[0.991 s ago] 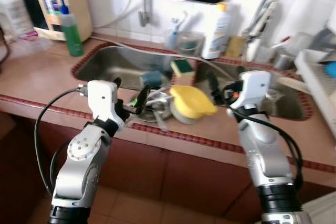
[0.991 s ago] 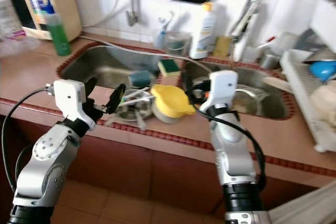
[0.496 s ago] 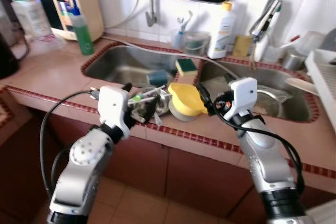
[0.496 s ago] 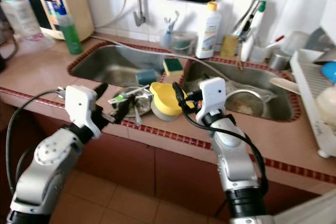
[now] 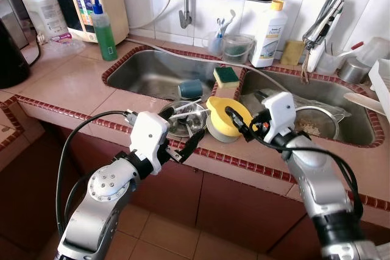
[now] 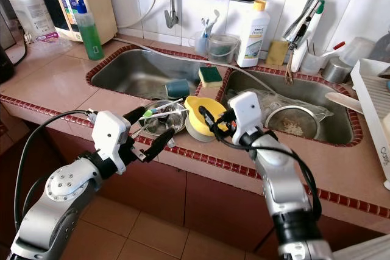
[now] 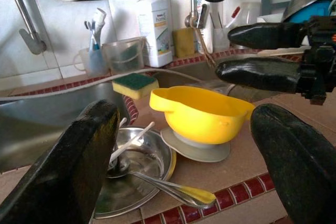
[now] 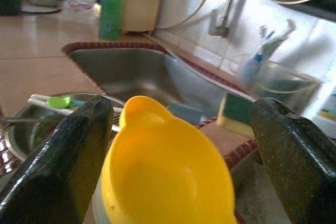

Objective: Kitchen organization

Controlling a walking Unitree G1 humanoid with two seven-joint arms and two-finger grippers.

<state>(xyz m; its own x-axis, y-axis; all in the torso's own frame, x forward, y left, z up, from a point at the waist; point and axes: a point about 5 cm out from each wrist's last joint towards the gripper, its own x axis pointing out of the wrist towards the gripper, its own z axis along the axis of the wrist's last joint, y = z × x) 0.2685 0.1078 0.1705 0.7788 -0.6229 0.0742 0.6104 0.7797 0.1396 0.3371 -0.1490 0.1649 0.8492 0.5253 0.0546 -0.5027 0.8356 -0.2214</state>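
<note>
- My right gripper hangs spread wide, holding nothing, just beside the yellow bowl.
- That bowl sits on the counter edge between the two sinks, beside a steel dish of cutlery.
- My left gripper is also spread, empty, before the counter.

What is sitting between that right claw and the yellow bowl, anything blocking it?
Nothing visible. The right gripper is open and right at the rim of the yellow bowl, with the bowl between its two fingers in the right wrist view. The steel bowl of cutlery sits beside it, off that path.
</note>
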